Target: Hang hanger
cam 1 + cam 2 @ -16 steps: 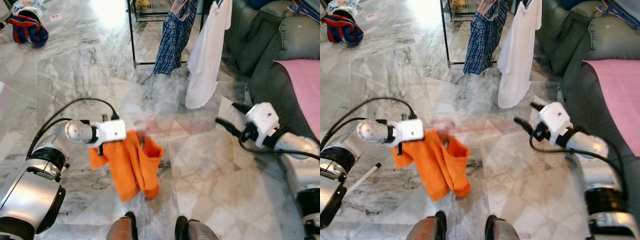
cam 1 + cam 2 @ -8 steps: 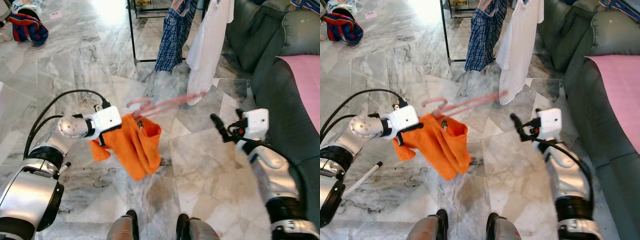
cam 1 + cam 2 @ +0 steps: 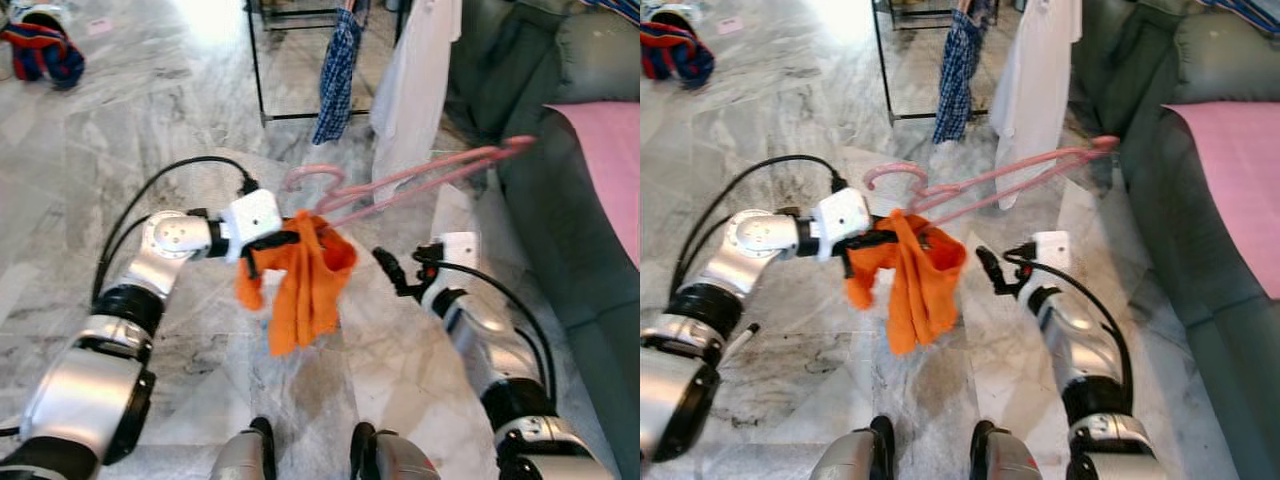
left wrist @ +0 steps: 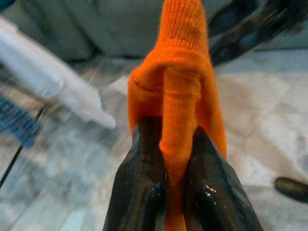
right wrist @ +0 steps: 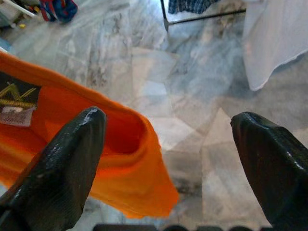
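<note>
A pink hanger [image 3: 515, 146] carries an orange garment [image 3: 305, 285] and is held up in the air over the marble floor. My left gripper [image 3: 288, 238] is shut on the orange fabric at the hanger's neck; the left wrist view shows both fingers [image 4: 144, 187] pinching a fold of it. The hanger's long arm points right, toward the sofa. My right gripper [image 3: 400, 267] is open, just right of the garment and below the hanger arm, with nothing between its fingers [image 5: 62, 168]. The orange garment [image 5: 115, 159] lies close in front of it.
A black clothes rack [image 3: 253, 60] stands ahead with a blue plaid garment [image 3: 338, 70] and a white shirt [image 3: 415, 85] hanging on it. A grey sofa [image 3: 580, 60] with a pink cloth [image 3: 610, 150] runs along the right. A red and blue bundle [image 3: 40, 55] lies far left.
My left arm has raised the hanger and garment and swung them forward and right. My right gripper has come in leftward, close to the garment. The camera has shifted too.
</note>
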